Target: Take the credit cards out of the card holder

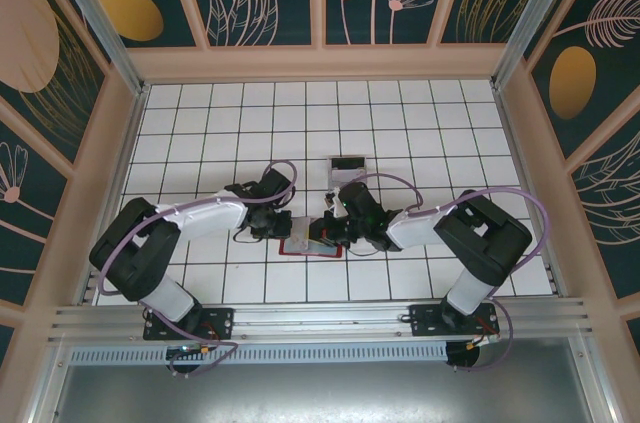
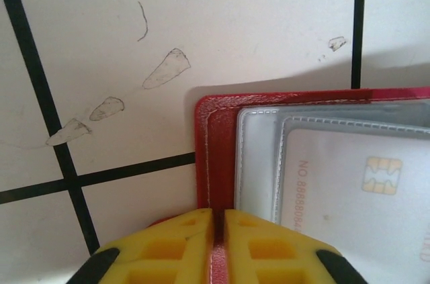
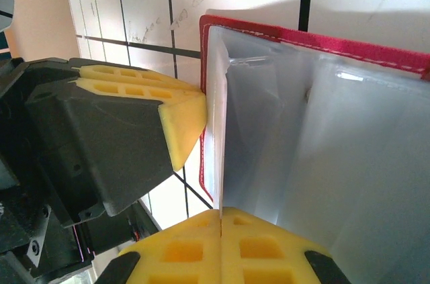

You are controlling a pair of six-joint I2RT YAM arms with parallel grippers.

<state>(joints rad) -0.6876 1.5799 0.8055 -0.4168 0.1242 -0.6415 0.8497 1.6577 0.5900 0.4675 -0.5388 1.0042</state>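
The red card holder (image 1: pixel 312 247) lies open on the tiled table between both arms. In the left wrist view its red cover (image 2: pixel 218 136) runs into the narrow slit between my left gripper's (image 2: pixel 218 213) yellow fingers, which straddle that edge. A pale credit card (image 2: pixel 356 190) with a gold chip sits inside a clear sleeve. My right gripper (image 3: pixel 220 213) is shut on the thin edge of a lifted clear sleeve (image 3: pixel 269 136). The left gripper's yellow fingertip (image 3: pixel 183 123) rests against the holder's left edge. From above, the left gripper (image 1: pixel 284 227) and right gripper (image 1: pixel 330 234) meet over the holder.
A small pale rectangular thing with a dark top strip (image 1: pixel 348 168) lies a little beyond the grippers. White tiles with black lines (image 1: pixel 420 123) stretch to the back wall. Tall walls (image 1: pixel 110 163) bound the table on the left, right and far sides.
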